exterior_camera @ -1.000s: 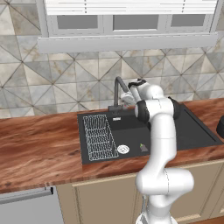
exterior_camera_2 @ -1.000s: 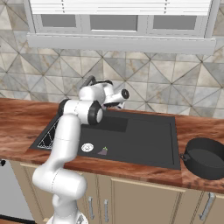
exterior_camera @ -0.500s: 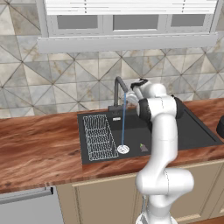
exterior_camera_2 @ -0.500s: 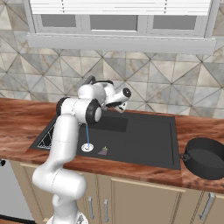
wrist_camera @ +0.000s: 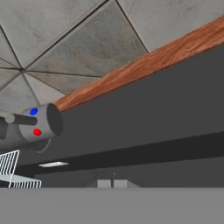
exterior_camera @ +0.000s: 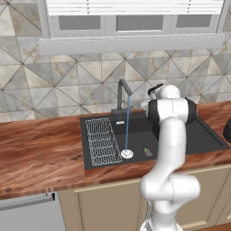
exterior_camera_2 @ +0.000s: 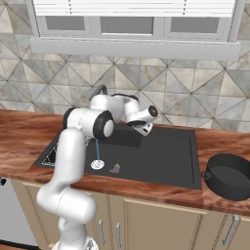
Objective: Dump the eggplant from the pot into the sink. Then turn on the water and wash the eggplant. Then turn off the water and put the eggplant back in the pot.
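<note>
Worktop (exterior_camera: 40, 153): reddish wood, with the sink (exterior_camera: 203, 137) sunk into it.
Sink: matte black; white wire rack (exterior_camera: 101, 140) at its left end.
Pot (exterior_camera_2: 229, 176): dark, round, on the worktop right of the sink, close beside it.
Faucet (exterior_camera: 122, 92): at the sink's back edge.
Tool (exterior_camera_2: 142, 129): tips together, holding nothing, over the sink's back edge; a second ago they stood apart.
Water (exterior_camera: 127, 122): thin blue stream onto the white drain (exterior_camera: 127, 154); absent a second ago.
Eggplant (exterior_camera: 147, 152): on the sink floor just right of the drain, green tip up; long axis too small to tell.
</note>
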